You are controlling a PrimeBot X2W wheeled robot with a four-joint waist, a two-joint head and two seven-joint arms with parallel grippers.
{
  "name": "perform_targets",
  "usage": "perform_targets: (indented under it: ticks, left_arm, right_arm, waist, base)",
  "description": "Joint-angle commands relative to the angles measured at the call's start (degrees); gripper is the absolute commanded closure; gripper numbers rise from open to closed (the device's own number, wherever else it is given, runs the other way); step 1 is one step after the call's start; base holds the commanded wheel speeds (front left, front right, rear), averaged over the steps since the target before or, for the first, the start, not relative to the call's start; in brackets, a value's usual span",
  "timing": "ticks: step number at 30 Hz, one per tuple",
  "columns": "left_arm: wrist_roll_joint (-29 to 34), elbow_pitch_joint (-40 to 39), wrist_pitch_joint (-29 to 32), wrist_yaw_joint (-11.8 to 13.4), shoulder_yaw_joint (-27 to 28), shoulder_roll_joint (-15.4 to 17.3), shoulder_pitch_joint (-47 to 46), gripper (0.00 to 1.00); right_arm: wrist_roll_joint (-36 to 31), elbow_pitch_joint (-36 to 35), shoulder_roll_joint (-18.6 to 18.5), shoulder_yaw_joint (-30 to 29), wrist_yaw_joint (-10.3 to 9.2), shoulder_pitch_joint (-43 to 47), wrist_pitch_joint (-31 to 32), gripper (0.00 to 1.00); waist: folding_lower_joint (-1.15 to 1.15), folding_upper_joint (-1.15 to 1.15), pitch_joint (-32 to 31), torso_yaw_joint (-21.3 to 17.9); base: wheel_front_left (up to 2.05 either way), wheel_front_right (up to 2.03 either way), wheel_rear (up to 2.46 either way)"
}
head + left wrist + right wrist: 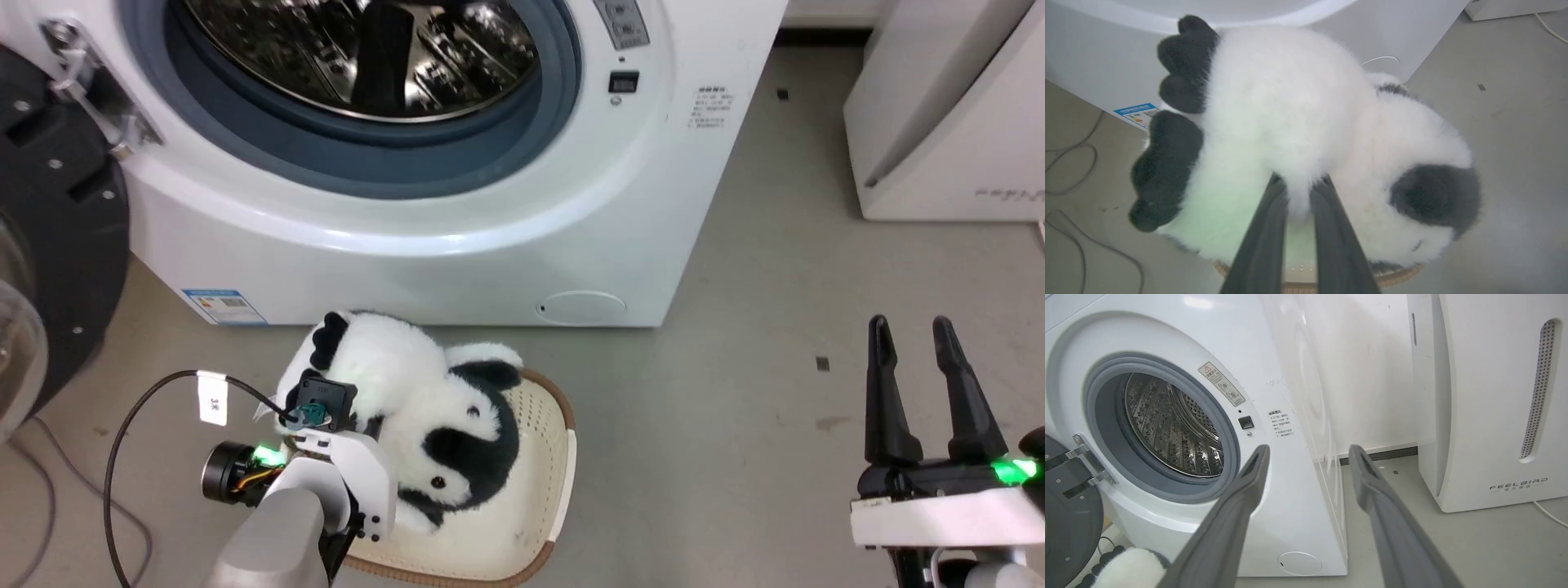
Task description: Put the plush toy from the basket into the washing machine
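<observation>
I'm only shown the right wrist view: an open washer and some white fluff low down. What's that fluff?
Observer: A panda plush toy, over a cream basket on the floor before the washing machine.
Operator: Is anything holding it?
Observer: Yes, the left claw is pinched shut on its white fur.
Operator: Where's my claw, then?
Observer: The right claw hangs well right of the basket, over bare floor.

Black, white, cream and grey before us.
We saw the plush toy (pixel 408 376) white with black ears and limbs, the basket (pixel 539 425) cream, perforated and brown-rimmed, and at twelve o'clock the washing machine (pixel 457 245) white with a grey gasket.
</observation>
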Motion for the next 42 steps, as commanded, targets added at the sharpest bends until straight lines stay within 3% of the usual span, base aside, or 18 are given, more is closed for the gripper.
perform_targets:
  ticks: [1,13,21,30,42]
  left_arm:
    - [0.2,-1.9,-0.7,0.6,0.0,0.3,0.9,1.00]
    - [1.2,-21.9,-0.7,5.5,3.8,2.6,3.6,1.00]
    - [1.4,-29.9,-0.7,7.5,8.6,4.0,1.1,1.00]
    - [1.8,-33.3,-0.8,8.5,13.3,5.9,-5.6,1.00]
    - [2.3,-29.2,-0.8,7.9,18.8,11.1,-24.8,1.00]
  right_arm:
    - [-0.5,0.1,0.0,-0.1,-0.04,1.0,-0.2,0.00]
    - [-0.3,-0.5,0.0,-0.2,-0.04,0.9,-0.2,0.00]
    - [0.0,-0.9,0.0,-0.3,-0.04,-1.0,-0.2,0.00]
    - [0.4,-1.6,0.0,0.1,-0.04,-3.9,-0.2,0.00]
    - [2.2,-2.8,0.0,2.2,-0.04,-10.1,-0.2,0.00]
  waist:
    - [0.01,0.00,-1.2,0.5]
    - [0.01,0.00,-0.3,-0.1]
    - [0.01,0.00,3.6,-2.5]
    - [0.01,0.00,9.6,-5.5]
    - [0.01,0.00,21.9,-11.1]
  base:
    - [0.00,0.00,0.00]
    - [0.00,0.00,0.00]
    - [0.00,0.00,0.00]
    - [0.00,0.00,0.00]
    - [0.00,0.00,0.00]
